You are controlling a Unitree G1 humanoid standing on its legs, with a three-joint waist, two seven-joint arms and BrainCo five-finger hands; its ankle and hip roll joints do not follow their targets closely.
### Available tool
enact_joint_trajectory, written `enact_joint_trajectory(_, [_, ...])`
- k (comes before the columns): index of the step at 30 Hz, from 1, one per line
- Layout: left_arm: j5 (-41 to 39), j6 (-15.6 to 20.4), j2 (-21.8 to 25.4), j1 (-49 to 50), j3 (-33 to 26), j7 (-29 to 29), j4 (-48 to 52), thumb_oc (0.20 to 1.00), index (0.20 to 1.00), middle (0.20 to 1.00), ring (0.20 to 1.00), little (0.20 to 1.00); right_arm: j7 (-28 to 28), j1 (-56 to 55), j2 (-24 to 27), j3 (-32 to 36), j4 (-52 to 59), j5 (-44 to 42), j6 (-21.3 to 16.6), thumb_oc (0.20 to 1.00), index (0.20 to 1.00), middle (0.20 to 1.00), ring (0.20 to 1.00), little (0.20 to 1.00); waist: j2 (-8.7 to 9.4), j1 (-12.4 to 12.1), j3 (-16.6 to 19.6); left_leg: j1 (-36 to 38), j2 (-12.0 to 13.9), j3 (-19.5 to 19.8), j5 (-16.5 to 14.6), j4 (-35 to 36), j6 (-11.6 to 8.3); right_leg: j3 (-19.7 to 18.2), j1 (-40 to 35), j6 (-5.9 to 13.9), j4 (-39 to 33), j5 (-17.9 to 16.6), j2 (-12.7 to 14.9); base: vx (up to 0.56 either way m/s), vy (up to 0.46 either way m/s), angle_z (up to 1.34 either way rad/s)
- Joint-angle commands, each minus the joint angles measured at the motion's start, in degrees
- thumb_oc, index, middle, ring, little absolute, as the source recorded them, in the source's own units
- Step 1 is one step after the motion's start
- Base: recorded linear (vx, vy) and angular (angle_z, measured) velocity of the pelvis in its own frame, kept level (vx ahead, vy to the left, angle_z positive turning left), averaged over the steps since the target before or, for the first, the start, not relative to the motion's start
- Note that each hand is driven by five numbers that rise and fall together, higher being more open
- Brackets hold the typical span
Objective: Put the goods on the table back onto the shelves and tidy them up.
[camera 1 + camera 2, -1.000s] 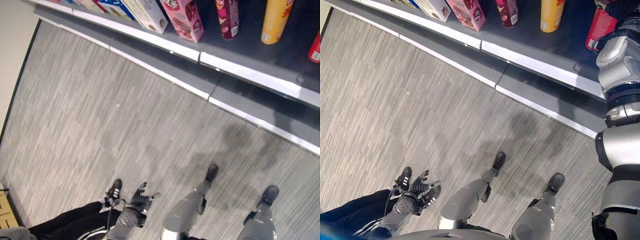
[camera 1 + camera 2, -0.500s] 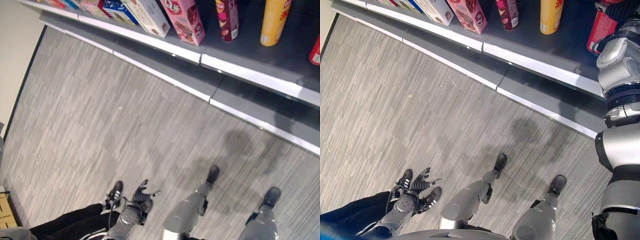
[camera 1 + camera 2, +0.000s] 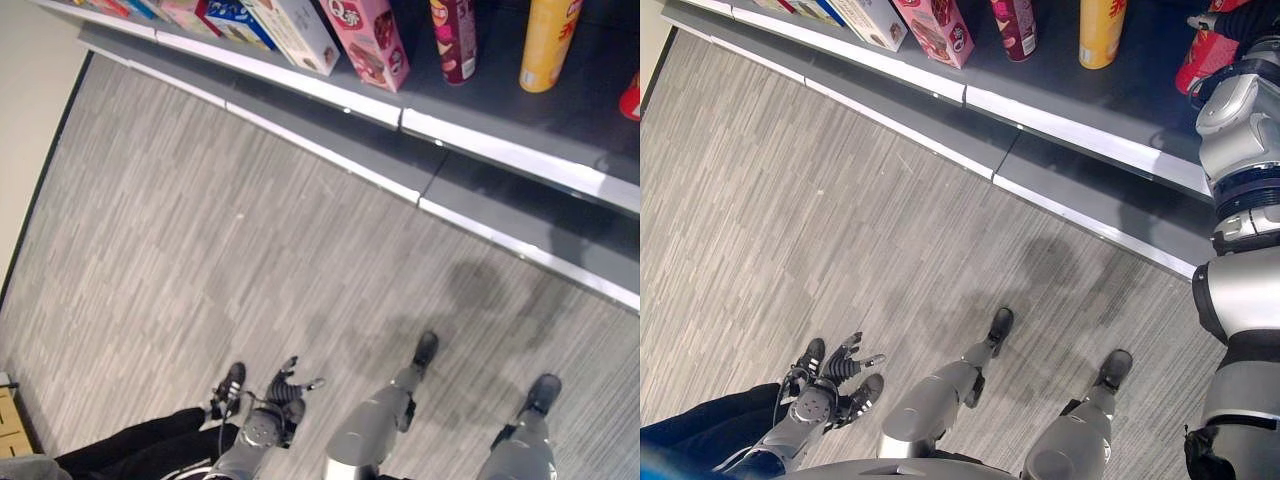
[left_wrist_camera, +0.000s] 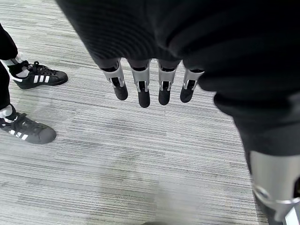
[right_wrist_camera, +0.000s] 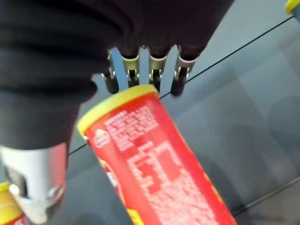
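At the far left, a person's black trouser leg [image 3: 130,448] and black sneakers with white stripes [image 4: 40,77] stand on the grey striped floor [image 3: 200,230]. Just beside them the left hand [image 3: 845,362] hangs low over the floor, its fingers [image 4: 141,89] straight and spread, holding nothing.

Further along, the dark shelf [image 3: 500,120] with its white front edge runs across the top of the eye views. On it, from the left, stand a blue box [image 3: 232,18], a white box [image 3: 300,30] leaning against it, a pink snack box [image 3: 372,40], a dark red tube [image 3: 453,38] and a yellow tube [image 3: 550,42], all upright or nearly so and close in a row.

At the far right the right arm reaches up to the shelf, where a red can with a yellow lid [image 3: 1202,62] sits beside the yellow tube. In the right wrist view the right hand [image 5: 140,61] has its fingers [image 5: 154,75] hanging nearly straight behind the yellow rim of the red can [image 5: 154,164], which lies tilted against the palm side; whether the thumb closes on it cannot be told.
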State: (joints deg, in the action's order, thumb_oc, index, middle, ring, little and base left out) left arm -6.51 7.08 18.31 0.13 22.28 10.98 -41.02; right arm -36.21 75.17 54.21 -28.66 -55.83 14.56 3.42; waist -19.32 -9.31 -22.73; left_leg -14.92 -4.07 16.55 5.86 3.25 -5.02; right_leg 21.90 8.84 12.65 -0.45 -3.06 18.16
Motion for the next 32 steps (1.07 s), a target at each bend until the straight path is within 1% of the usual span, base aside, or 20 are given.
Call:
enact_joint_trajectory(1, [-0.38,0.05,4.12,-0.57,3.08,1.46,0.97,1.000,1.000,1.000,1.000,1.000,-3.76,1.26,4.80,-2.48,6.61,-0.93,-1.58,1.000,1.000,1.000,1.000,1.000,1.69,-0.43,1.39,-0.69,5.83,-2.65,-2.12,1.75,-2.31,-6.12,5.92,-0.67,15.47,9.32,3.18,0.00,0.000,0.00])
enact_joint_trajectory(3, [-0.19,-0.25,3.96,-0.55,2.39,1.48,0.91,1.000,1.000,1.000,1.000,1.000,-4.97,-3.24,4.75,1.37,12.05,0.55,-0.95,1.000,1.000,1.000,1.000,1.000,2.27,-0.01,1.47,-0.58,5.98,-2.76,-2.20,1.71,-2.33,-6.02,5.43,-0.65,14.80,9.11,2.95,0.00,-0.011,0.02])
enact_joint_trajectory(4, [0.24,-0.74,3.08,-0.63,1.44,1.48,0.56,1.000,1.000,1.000,1.000,1.000,-6.78,-7.99,3.96,5.78,17.82,2.51,-0.33,1.000,1.000,1.000,1.000,1.000,2.70,0.88,1.41,-0.44,6.20,-3.09,-2.53,1.64,-2.36,-5.75,4.79,-0.59,14.01,8.96,2.78,0.01,-0.035,0.15])
enact_joint_trajectory(5, [0.94,-1.41,3.04,-0.24,0.64,1.37,0.09,1.000,1.000,1.000,1.000,1.000,-7.74,-16.22,2.18,12.34,26.00,5.38,0.38,1.000,1.000,1.000,1.000,1.000,3.79,1.64,1.68,0.00,6.53,-3.31,-2.84,1.57,-2.40,-5.64,3.93,-0.58,12.91,8.65,2.44,0.03,-0.041,0.22])
enact_joint_trajectory(6, [1.50,-1.80,2.60,-0.28,-0.05,1.20,-0.41,1.000,1.000,1.000,1.000,1.000,-7.94,-19.82,0.51,14.58,29.42,6.10,-0.03,1.000,1.000,1.000,1.000,1.000,4.43,2.43,1.81,0.16,6.84,-3.62,-3.20,1.57,-2.38,-5.82,3.65,-0.59,12.22,8.48,2.15,0.04,-0.032,0.24])
enact_joint_trajectory(7, [2.69,-2.70,2.36,-0.04,-1.24,0.82,-1.45,1.000,1.000,1.000,1.000,1.000,-6.29,-29.36,-3.66,19.57,37.81,7.49,-1.06,1.000,1.000,1.000,1.000,1.000,6.08,3.49,2.23,0.45,7.31,-4.42,-3.20,1.52,-2.37,-5.86,2.84,-0.53,10.30,7.28,1.66,0.04,-0.021,0.09])
enact_joint_trajectory(9, [3.69,-3.59,1.90,0.11,-2.44,0.93,-2.35,1.000,1.000,1.000,1.000,1.000,-2.72,-39.61,-9.83,23.02,45.22,4.48,-4.49,1.000,1.000,1.000,1.000,1.000,7.96,4.70,2.60,1.01,7.86,-5.62,-3.60,1.51,-2.42,-5.94,2.03,-0.46,8.73,6.39,1.20,0.04,-0.009,-0.09])
enact_joint_trajectory(10, [4.38,-3.86,1.57,0.52,-3.44,0.89,-2.52,1.000,1.000,1.000,1.000,1.000,0.05,-44.76,-11.57,23.35,48.06,3.00,-6.01,1.000,1.000,1.000,1.000,1.000,8.97,5.58,2.69,1.59,8.21,-6.23,-4.18,1.45,-2.50,-6.28,1.51,-0.44,8.12,6.41,0.97,0.08,-0.002,-0.20])
enact_joint_trajectory(11, [5.66,-4.44,1.79,1.56,-5.37,0.43,-2.54,1.000,1.000,1.000,1.000,1.000,7.18,-54.42,-15.34,25.21,52.59,-4.63,-10.15,1.000,1.000,1.000,1.000,1.000,10.87,6.97,3.24,2.39,8.69,-7.61,-4.61,1.33,-2.49,-6.55,0.74,-0.40,6.67,5.70,0.57,0.05,0.008,-0.19])
enact_joint_trajectory(12, [5.67,-4.45,1.91,1.62,-5.27,0.41,-2.48,1.000,1.000,1.000,1.000,1.000,7.32,-54.74,-15.39,25.48,52.84,-4.68,-10.10,1.000,1.000,1.000,1.000,1.000,10.93,6.87,3.40,2.23,8.61,-7.57,-4.33,1.41,-2.42,-6.53,0.81,-0.37,6.43,5.34,0.61,0.05,0.014,-0.20])
enact_joint_trajectory(13, [6.12,-4.52,1.87,2.23,-6.45,0.15,-2.55,1.000,1.000,1.000,1.000,1.000,10.83,-59.58,-17.66,26.09,54.00,-9.57,-12.13,1.000,1.000,1.000,1.000,1.000,12.04,7.87,3.55,2.91,8.86,-8.38,-4.92,1.28,-2.45,-6.84,0.34,-0.32,5.95,5.17,0.38,0.06,0.035,-0.28])
enact_joint_trajectory(14, [7.73,-4.90,2.41,3.40,-8.58,-1.05,-2.84,1.000,1.000,1.000,1.000,1.000,18.01,-66.95,-20.37,25.87,55.47,-15.84,-14.18,1.000,1.000,1.000,1.000,1.000,13.82,9.35,4.36,3.89,9.11,-10.10,-5.50,1.13,-2.42,-7.55,-0.02,-0.11,4.94,4.39,0.16,0.06,0.034,-0.28])
enact_joint_trajectory(15, [7.75,-4.92,2.52,3.55,-8.51,-1.08,-2.75,1.000,1.000,1.000,1.000,1.000,18.17,-67.27,-20.44,26.05,55.72,-15.90,-14.09,1.000,1.000,1.000,1.000,1.000,13.95,9.18,4.64,3.70,8.99,-10.18,-5.28,1.20,-2.33,-7.65,0.16,-0.06,4.69,4.06,0.25,0.06,0.035,-0.35])
enact_joint_trajectory(18, [8.10,-4.44,3.12,4.53,-11.43,-3.19,-3.96,1.000,1.000,1.000,1.000,1.000,30.82,-77.16,-22.17,23.31,51.59,-25.81,-13.92,1.000,1.000,1.000,1.000,1.000,17.23,11.41,6.95,6.13,9.69,-13.39,-6.52,0.74,-2.43,-9.33,-0.62,0.31,3.22,2.84,-0.31,0.08,0.036,-0.50])
enact_joint_trajectory(19, [8.10,-4.44,3.12,4.53,-11.43,-3.19,-3.96,1.000,1.000,1.000,1.000,1.000,30.82,-77.16,-22.18,23.31,51.59,-25.81,-13.92,1.000,1.000,1.000,1.000,1.000,17.24,11.39,6.94,6.15,9.69,-13.42,-6.52,0.75,-2.43,-9.36,-0.62,0.31,3.22,2.84,-0.32,0.10,0.035,-0.56])
enact_joint_trajectory(20, [7.33,-3.74,3.28,4.93,-11.78,-4.82,-4.76,1.000,1.000,1.000,1.000,1.000,37.06,-79.85,-22.33,20.98,47.39,-29.96,-12.70,1.000,1.000,1.000,1.000,1.000,18.36,12.06,8.16,7.53,9.93,-14.78,-7.29,0.30,-2.45,-9.96,-1.31,0.35,2.86,2.57,-0.51,0.04,0.019,-0.48])
enact_joint_trajectory(22, [6.99,-3.56,3.33,4.64,-11.90,-5.84,-4.89,1.000,1.000,1.000,1.000,1.000,38.51,-80.52,-21.97,19.49,44.98,-29.70,-12.12,1.000,1.000,1.000,1.000,1.000,18.93,12.38,8.79,8.31,10.02,-15.49,-7.64,0.03,-2.44,-10.39,-1.71,0.46,2.82,2.44,-0.64,0.05,0.027,-0.40])
enact_joint_trajectory(24, [6.16,-3.19,3.38,3.87,-11.67,-6.81,-6.76,1.000,1.000,1.000,1.000,1.000,41.72,-81.60,-23.53,17.27,37.21,-30.55,-10.45,1.000,1.000,1.000,1.000,1.000,19.83,13.05,9.91,9.66,10.12,-16.68,-8.53,-0.71,-2.33,-11.53,-2.21,0.45,2.72,2.35,-0.95,0.07,0.022,-0.24])
enact_joint_trajectory(28, [5.79,-2.88,2.66,2.70,-11.09,-7.85,-9.58,1.000,1.000,1.000,1.000,1.000,40.92,-81.75,-27.65,16.57,19.03,-24.94,-8.37,1.000,1.000,1.000,1.000,1.000,20.80,13.75,12.22,11.86,10.59,-18.14,-9.36,-1.04,-2.43,-11.83,-3.93,0.49,2.03,2.37,-1.35,0.05,-0.008,-0.20])
enact_joint_trajectory(32, [4.25,-2.98,1.35,1.21,-10.48,-8.94,-12.59,1.000,1.000,1.000,1.000,1.000,37.84,-79.53,-32.86,18.44,-0.93,-20.27,-5.80,1.000,1.000,1.000,1.000,1.000,21.32,14.39,14.52,13.55,11.31,-19.36,-10.25,-1.87,-2.49,-12.31,-5.20,0.26,1.71,2.87,-2.21,0.04,-0.035,-0.17])
